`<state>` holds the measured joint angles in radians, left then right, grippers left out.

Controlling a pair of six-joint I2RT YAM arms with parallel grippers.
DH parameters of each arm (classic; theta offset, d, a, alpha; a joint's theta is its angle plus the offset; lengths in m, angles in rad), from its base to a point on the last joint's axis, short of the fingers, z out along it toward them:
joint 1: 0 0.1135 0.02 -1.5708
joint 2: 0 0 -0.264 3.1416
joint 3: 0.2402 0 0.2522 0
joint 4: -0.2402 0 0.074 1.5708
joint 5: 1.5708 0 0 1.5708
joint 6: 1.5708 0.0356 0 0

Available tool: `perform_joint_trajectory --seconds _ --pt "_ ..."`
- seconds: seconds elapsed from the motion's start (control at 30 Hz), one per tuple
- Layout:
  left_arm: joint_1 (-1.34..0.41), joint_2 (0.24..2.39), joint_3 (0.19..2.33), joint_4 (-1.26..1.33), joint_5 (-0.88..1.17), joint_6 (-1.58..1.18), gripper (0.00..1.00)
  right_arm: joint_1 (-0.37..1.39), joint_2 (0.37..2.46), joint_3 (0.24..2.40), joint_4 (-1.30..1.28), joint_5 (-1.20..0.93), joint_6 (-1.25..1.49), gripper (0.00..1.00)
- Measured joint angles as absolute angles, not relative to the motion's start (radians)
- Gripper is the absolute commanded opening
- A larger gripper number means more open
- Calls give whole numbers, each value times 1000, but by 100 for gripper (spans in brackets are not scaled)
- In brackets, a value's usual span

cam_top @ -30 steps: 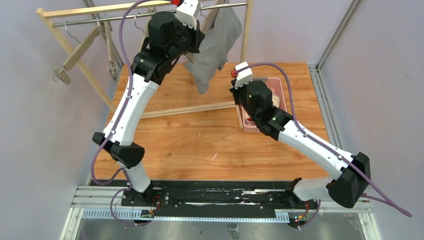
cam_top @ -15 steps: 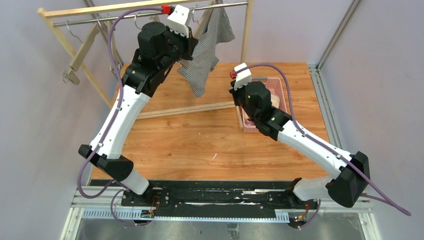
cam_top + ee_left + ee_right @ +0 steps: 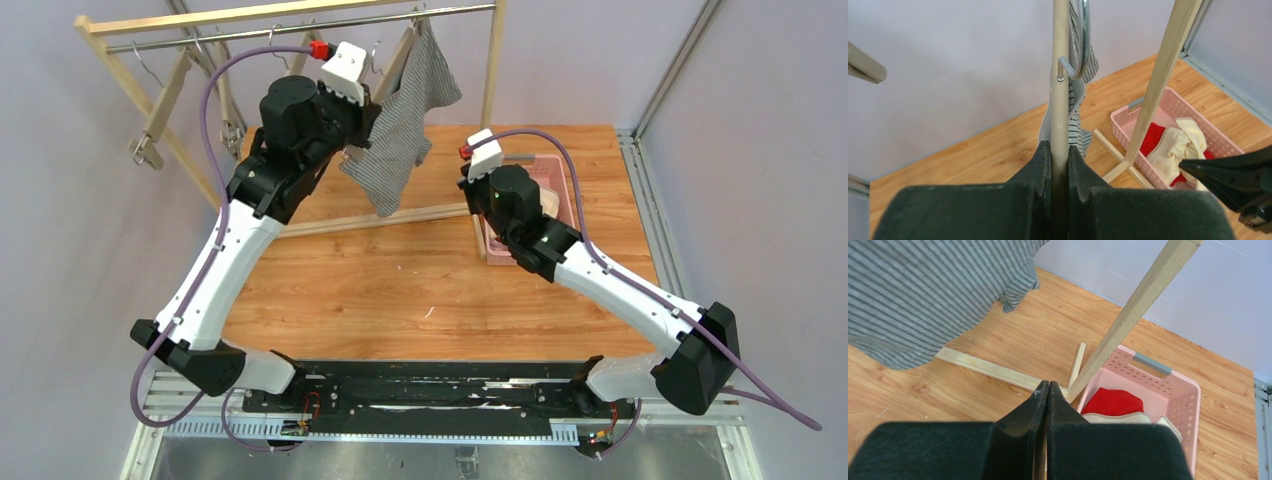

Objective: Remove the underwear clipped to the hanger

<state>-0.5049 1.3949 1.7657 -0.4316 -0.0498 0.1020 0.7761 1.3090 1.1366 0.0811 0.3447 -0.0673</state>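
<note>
The grey-and-white pinstriped underwear (image 3: pixel 400 130) hangs from a tilted wooden hanger (image 3: pixel 398 62) held clear of the rack's metal rail (image 3: pixel 250 33). My left gripper (image 3: pixel 1060 147) is shut on the hanger's beige bar (image 3: pixel 1060 75) just below its metal hook (image 3: pixel 1081 50); the striped cloth (image 3: pixel 1079 132) shows behind the bar. The red underwear (image 3: pixel 1113 402) and the cream underwear (image 3: pixel 1178 142) lie in the pink basket (image 3: pixel 1168 390). My right gripper (image 3: pixel 1048 386) is shut with nothing in it, hovering over the rack's foot beside the basket. The striped pair (image 3: pixel 923 295) hangs up and to its left.
The wooden rack's right post (image 3: pixel 490 70) rises between the hanging cloth and the basket (image 3: pixel 563 170). Its floor bar (image 3: pixel 370 220) crosses the table. Bare wooden hangers (image 3: pixel 160 100) hang at the rail's left end. Aluminium frame rails (image 3: pixel 630 150) edge the table on the right.
My left arm has swung left and lower, carrying the hanger and the striped underwear leftward, clear of the rail. The right arm has not moved.
</note>
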Motion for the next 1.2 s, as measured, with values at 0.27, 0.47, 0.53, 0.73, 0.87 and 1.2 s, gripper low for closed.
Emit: perform_joint_trajectory --seconds 0.27,0.47,0.53,0.73,0.87,1.2 --pt "-505 1266 1633 -528 14 135 0 775 1309 1134 67 349 -63 6" --pt "-505 1100 1439 -685 107 199 0 686 1290 1134 -27 223 -44 27" --pt "-505 1057 1383 -740 136 218 0 620 1276 1134 -64 147 -38 42" --pt "-505 998 1263 -838 242 270 0 403 1137 1051 -110 -154 -8 76" --pt "-505 993 1237 -855 343 289 0 312 1039 1000 -109 -414 2 78" --pt "-505 1016 1275 -810 601 296 0 300 1063 1007 -52 -857 31 78"
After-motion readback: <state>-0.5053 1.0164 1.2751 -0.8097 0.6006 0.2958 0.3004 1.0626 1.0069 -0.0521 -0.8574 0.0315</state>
